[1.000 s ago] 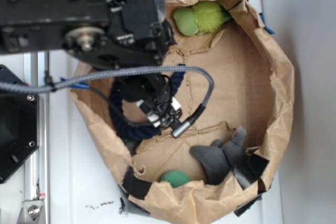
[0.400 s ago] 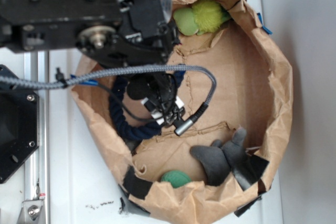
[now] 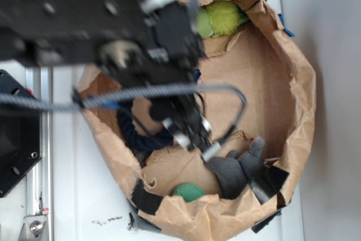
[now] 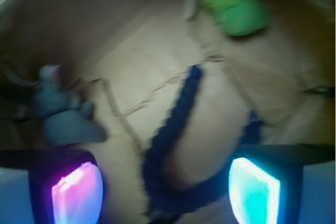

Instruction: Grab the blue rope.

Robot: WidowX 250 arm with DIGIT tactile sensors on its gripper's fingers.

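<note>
The blue rope [image 4: 173, 145] lies curved on the floor of the paper bowl [image 3: 302, 83], between the spread-open fingers [image 4: 254, 190], which grip nothing; a grey toy [image 4: 60, 119] and green toy [image 4: 233, 3] lie apart

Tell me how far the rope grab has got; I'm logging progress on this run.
Done: the gripper is inside the paper bowl, above the blue rope. In hand: lining up; the wrist view shows the rope's curve lying between the two lit fingers, which stand apart. Left: lowering, closing on the rope and lifting. Nothing is gripped yet; the rope lies on the bowl floor.
</note>
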